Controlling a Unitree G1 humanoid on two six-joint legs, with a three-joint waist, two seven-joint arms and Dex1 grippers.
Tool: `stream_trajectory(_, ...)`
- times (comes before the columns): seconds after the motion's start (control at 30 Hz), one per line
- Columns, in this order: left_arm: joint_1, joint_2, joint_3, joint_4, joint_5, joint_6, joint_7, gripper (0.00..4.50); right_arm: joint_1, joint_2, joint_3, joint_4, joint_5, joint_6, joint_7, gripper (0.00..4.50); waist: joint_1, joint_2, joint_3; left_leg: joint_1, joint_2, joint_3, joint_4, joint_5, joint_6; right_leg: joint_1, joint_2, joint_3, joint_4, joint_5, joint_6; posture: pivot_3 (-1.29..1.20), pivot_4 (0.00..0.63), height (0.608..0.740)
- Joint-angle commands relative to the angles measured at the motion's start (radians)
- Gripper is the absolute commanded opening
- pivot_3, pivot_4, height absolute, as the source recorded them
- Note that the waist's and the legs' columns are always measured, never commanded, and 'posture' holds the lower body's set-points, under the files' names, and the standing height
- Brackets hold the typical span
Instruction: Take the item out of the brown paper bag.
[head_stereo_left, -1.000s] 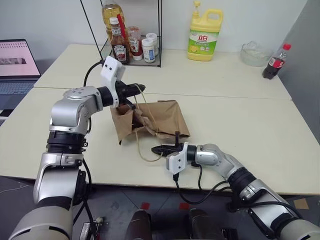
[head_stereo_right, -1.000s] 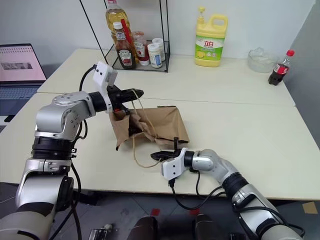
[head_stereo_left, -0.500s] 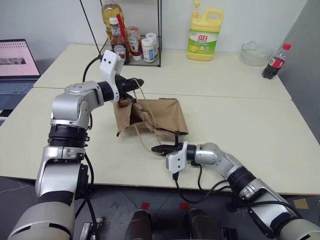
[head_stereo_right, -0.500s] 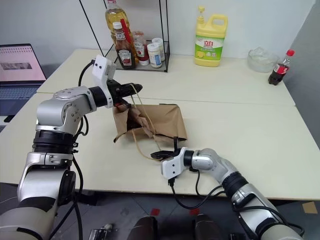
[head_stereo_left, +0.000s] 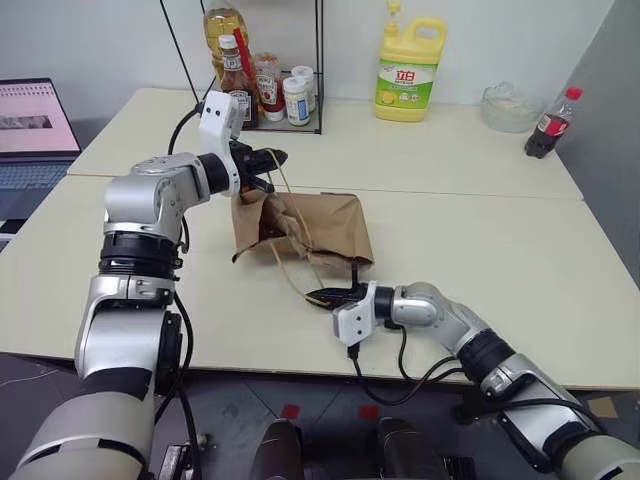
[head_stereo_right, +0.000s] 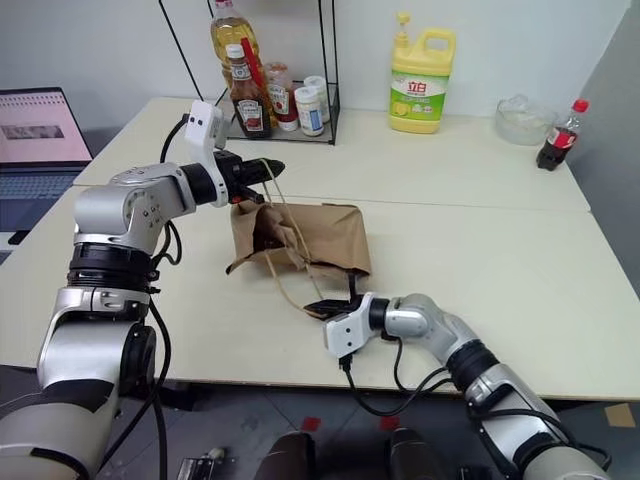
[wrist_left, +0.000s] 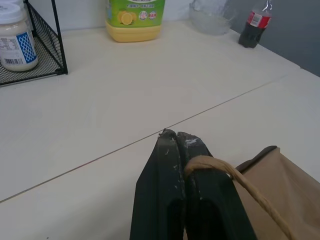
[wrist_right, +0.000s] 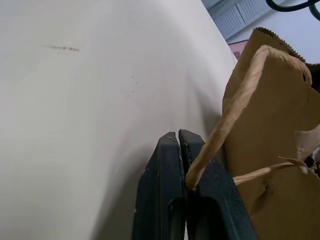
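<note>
Two black gripper fingers (wrist_right: 177, 145) press together on a tan twine loop handle (wrist_right: 235, 107) of the creased brown paper bag (wrist_right: 275, 145), over a cream tabletop (wrist_right: 90, 100).

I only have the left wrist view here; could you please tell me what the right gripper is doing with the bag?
Observer: The right gripper is shut on the near twine handle of the brown paper bag, low over the table.
Operator: Thank you. Is the bag standing upright?
Observer: No, it lies on its side, with its mouth towards the front edge of the table; the left gripper is shut on the other twine handle above the table.
Operator: Can you see the bottle yet?
Observer: Not clearly; the head views show a dark opening at the mouth, but I cannot make out the item inside it.
</note>
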Motion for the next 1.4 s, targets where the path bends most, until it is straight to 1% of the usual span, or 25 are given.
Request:
stream_trajectory(0.03, -0.099, 0.035, 0.096, -0.035, -0.007, -0.056, 0.04, 0.0, 0.048, -0.053, 0.078, 0.07, -0.094, -0.01, 0.038, 0.04, 0.0, 0.0, 0.0, 0.0, 0.0, 0.0, 0.0, 0.0, 0.0, 0.0, 0.0, 0.0, 0.0, 0.0, 0.0, 0.0, 0.15, 0.74)
stream_trajectory(0.27, -0.126, 0.025, 0.12, 0.004, -0.013, -0.059, 0.072, 0.0, 0.023, -0.103, 0.145, 0.094, -0.218, -0.063, -0.005, 0.04, 0.001, 0.0, 0.0, 0.0, 0.0, 0.0, 0.0, 0.0, 0.0, 0.0, 0.0, 0.0, 0.0, 0.0, 0.0, 0.0, 0.15, 0.74)
stream_trajectory(0.57, -0.173, 0.025, 0.155, 0.046, -0.038, -0.032, 0.115, 0.0, 0.027, -0.124, 0.173, 0.099, -0.257, -0.084, 0.006, 0.04, 0.002, -0.001, -0.001, 0.001, 0.0, 0.0, 0.0, 0.0, 0.0, 0.002, 0.0, 0.0, -0.001, 0.0, 0.0, 0.0, 0.15, 0.74)
stream_trajectory(0.77, -0.201, 0.028, 0.154, 0.077, -0.038, -0.034, 0.12, 0.0, 0.031, -0.127, 0.183, 0.11, -0.263, -0.073, 0.017, 0.04, 0.001, -0.001, -0.001, 0.001, 0.0, 0.0, 0.0, 0.0, -0.001, 0.002, 0.0, 0.0, -0.001, 0.0, 0.0, 0.0, 0.15, 0.74)
stream_trajectory(0.87, -0.216, 0.027, 0.16, 0.094, -0.036, -0.036, 0.123, 0.0, 0.035, -0.129, 0.185, 0.105, -0.261, -0.07, 0.021, 0.04, 0.002, -0.007, -0.004, 0.001, 0.0, -0.001, 0.0, 0.0, -0.001, 0.002, 0.0, -0.001, -0.001, 0.0, 0.0, 0.0, 0.15, 0.74)
stream_trajectory(0.97, -0.231, 0.021, 0.167, 0.117, -0.024, -0.046, 0.124, 0.0, 0.038, -0.133, 0.192, 0.102, -0.257, -0.068, 0.025, 0.04, 0.008, -0.007, -0.009, 0.005, -0.001, -0.001, -0.002, 0.0, -0.001, 0.008, -0.001, -0.001, -0.006, 0.0, 0.0, 0.0, 0.15, 0.74)
stream_trajectory(1.03, -0.234, 0.019, 0.168, 0.123, -0.019, -0.049, 0.121, 0.0, 0.039, -0.135, 0.196, 0.1, -0.253, -0.065, 0.025, 0.04, 0.013, -0.008, -0.01, 0.021, -0.002, -0.001, -0.008, -0.002, 0.002, 0.027, -0.002, -0.002, -0.017, -0.001, 0.001, 0.0, 0.15, 0.74)
stream_trajectory(1.07, -0.233, 0.019, 0.169, 0.122, -0.019, -0.048, 0.12, 0.0, 0.04, -0.135, 0.196, 0.098, -0.251, -0.063, 0.025, 0.04, 0.015, -0.009, -0.01, 0.024, -0.002, -0.001, -0.008, -0.003, 0.003, 0.032, -0.003, -0.002, -0.019, -0.002, 0.003, 0.0, 0.15, 0.74)
stream_trajectory(1.23, -0.221, 0.017, 0.163, 0.106, -0.017, -0.039, 0.106, 0.0, 0.041, -0.131, 0.185, 0.099, -0.235, -0.053, 0.031, 0.04, 0.016, -0.014, -0.013, 0.024, -0.002, -0.002, -0.008, -0.004, 0.003, 0.035, -0.003, -0.003, -0.023, -0.001, 0.003, 0.0, 0.15, 0.74)
stream_trajectory(1.4, -0.16, 0.027, 0.119, 0.028, -0.003, -0.014, 0.055, 0.0, 0.055, -0.127, 0.135, 0.068, -0.105, -0.016, 0.112, 0.04, 0.018, -0.014, -0.014, 0.024, -0.002, -0.002, -0.008, -0.004, 0.003, 0.035, -0.004, -0.003, -0.023, -0.001, 0.003, 0.0, 0.15, 0.74)
